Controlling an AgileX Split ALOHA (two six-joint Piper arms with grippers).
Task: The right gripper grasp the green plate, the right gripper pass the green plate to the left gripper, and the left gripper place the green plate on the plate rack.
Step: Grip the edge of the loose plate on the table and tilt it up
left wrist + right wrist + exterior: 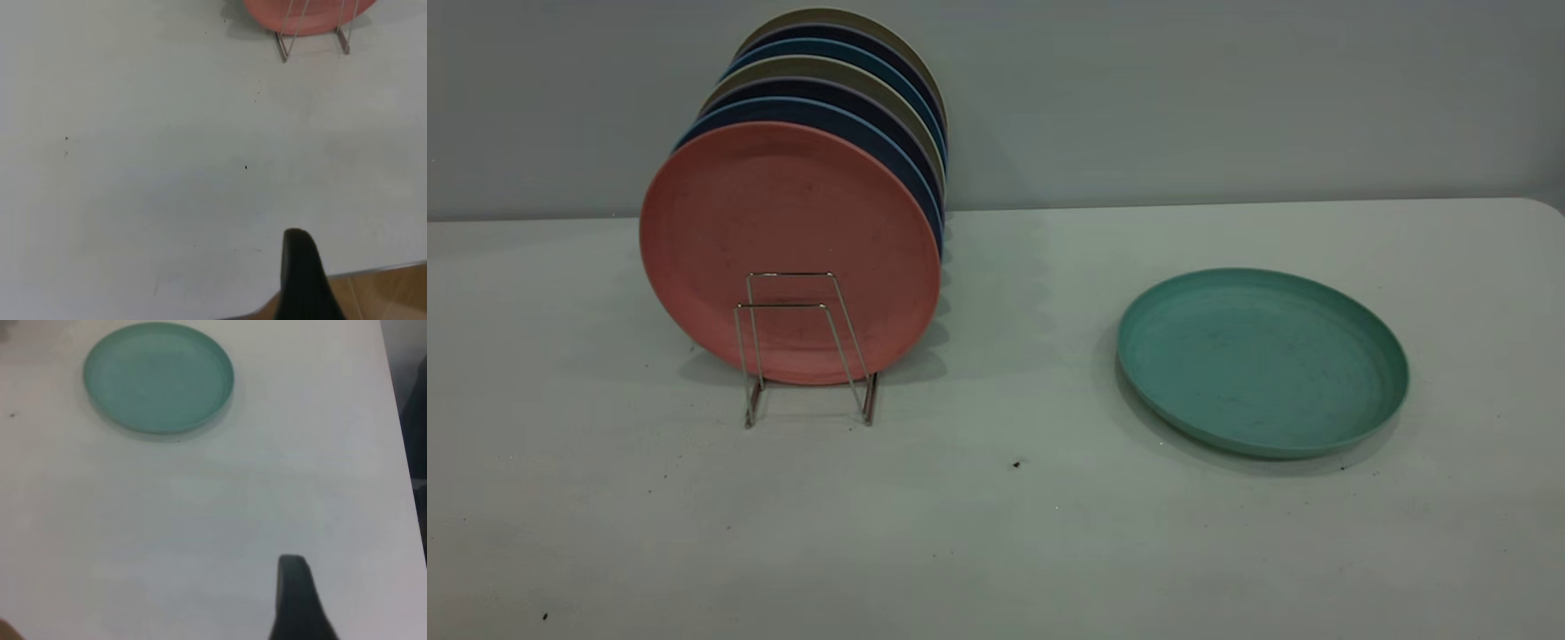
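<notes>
The green plate (pixel 1263 360) lies flat on the white table at the right; it also shows in the right wrist view (pixel 159 377). The plate rack (pixel 805 347) stands at the left, its two front wire loops bare; its feet show in the left wrist view (pixel 313 37). Neither gripper shows in the exterior view. A black part of my left gripper (pixel 300 273) hangs over the table's near edge, far from the rack. A black part of my right gripper (pixel 297 597) hangs over bare table, well short of the green plate. Neither holds anything.
A salmon-pink plate (pixel 787 249) stands upright in the rack, with several dark blue and olive plates (pixel 845 116) behind it. A grey wall runs behind the table. The table's edge and wooden floor (pixel 387 293) show in the left wrist view.
</notes>
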